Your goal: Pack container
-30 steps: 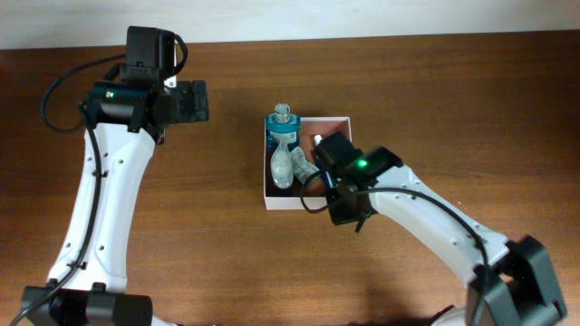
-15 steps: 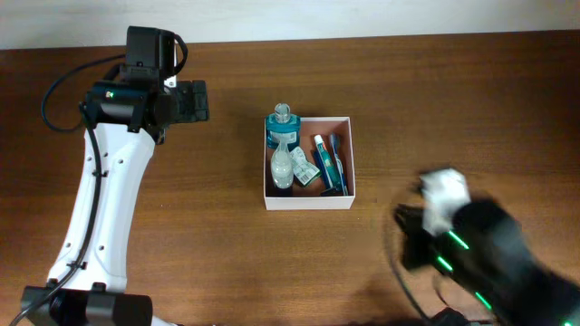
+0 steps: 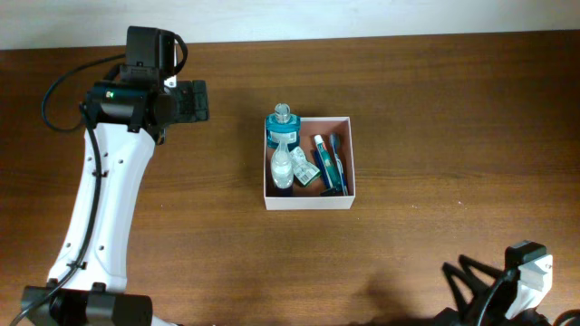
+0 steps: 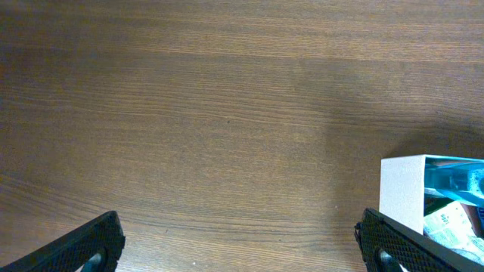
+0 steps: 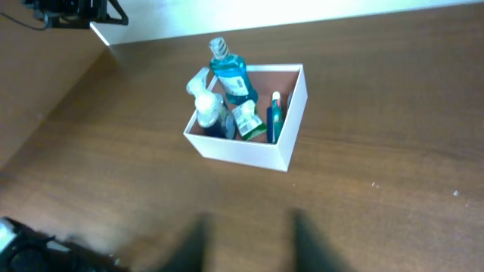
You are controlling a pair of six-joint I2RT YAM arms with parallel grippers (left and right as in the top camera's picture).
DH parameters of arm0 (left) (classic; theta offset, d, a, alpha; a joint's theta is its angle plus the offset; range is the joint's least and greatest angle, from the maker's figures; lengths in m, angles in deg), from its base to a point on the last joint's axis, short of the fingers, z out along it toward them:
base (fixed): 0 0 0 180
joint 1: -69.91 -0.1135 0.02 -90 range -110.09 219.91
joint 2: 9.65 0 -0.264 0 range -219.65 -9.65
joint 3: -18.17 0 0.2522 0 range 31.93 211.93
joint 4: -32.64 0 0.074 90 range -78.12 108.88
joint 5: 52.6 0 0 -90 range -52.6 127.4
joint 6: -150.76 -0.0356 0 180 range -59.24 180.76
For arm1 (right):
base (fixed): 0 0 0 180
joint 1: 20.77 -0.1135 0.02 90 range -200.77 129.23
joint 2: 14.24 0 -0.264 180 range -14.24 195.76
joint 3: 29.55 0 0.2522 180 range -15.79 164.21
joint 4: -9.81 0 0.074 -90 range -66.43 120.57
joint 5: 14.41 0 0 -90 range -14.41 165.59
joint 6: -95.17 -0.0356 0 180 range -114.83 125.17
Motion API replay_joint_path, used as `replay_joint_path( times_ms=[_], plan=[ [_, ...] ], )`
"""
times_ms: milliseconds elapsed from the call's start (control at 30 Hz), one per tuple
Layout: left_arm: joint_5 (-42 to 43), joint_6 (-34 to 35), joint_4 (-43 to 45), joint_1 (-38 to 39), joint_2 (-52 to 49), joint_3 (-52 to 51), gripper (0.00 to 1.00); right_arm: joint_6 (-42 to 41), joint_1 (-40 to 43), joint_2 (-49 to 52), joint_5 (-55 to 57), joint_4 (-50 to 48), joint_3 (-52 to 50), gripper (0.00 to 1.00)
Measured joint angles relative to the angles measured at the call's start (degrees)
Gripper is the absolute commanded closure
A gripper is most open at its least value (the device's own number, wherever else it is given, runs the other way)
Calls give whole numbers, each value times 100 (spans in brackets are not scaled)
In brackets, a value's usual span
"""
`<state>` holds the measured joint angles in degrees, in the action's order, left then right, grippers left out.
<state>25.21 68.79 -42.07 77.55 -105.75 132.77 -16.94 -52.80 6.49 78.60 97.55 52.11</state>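
- Left gripper [image 4: 238, 236]: jaws spread wide, nothing between them, only bare table [image 3: 435, 109] below. On the overhead it hangs over the table's upper left, well apart from the container [image 3: 308, 201].
- Right gripper [image 5: 248, 230]: fingers are two dark blurred shapes low in the wrist view, with a gap and bare wood between them. Nothing held. Too smeared to judge how wide.
- Right arm [image 3: 507, 290]: only a bit shows in the overhead's bottom right corner, well apart from the container.
- Container: white-walled, reddish-brown inside, sits on the table about mid-frame, slightly right of centre. Its corner also shows at the right edge of the left wrist view.
- Blue bottle [image 3: 283, 127]: in the container's far left corner, its neck poking past the rim.
- Clear small bottle [image 3: 282, 167]: stands by the left wall, just beside the blue bottle.
- Green-white packet [image 3: 306, 172]: in the middle, tilted.
- Blue tube [image 3: 332, 165]: lies along the right wall with another thin blue item, touching; which is which is unclear.
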Motion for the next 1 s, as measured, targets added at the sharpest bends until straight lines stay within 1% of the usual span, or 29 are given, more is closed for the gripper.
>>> replay_joint_path(
  times_ms=[33,67,667,867,1000],
  plan=[
    [-2,0,0,0,0,0,0,0,0,0,-2,2,0,18],
    [-2,0,0,0,0,0,1,-2,0,0,-2,4,0,1],
    [-2,0,2,0,0,0,1,4,0,0,42,-28,0,2],
    [0,0,0,0,0,0,1,61,0,0,216,-916,-26,2],
    [-2,0,2,0,0,0,1,372,166,-55,258,-1521,-83,2]
  ],
)
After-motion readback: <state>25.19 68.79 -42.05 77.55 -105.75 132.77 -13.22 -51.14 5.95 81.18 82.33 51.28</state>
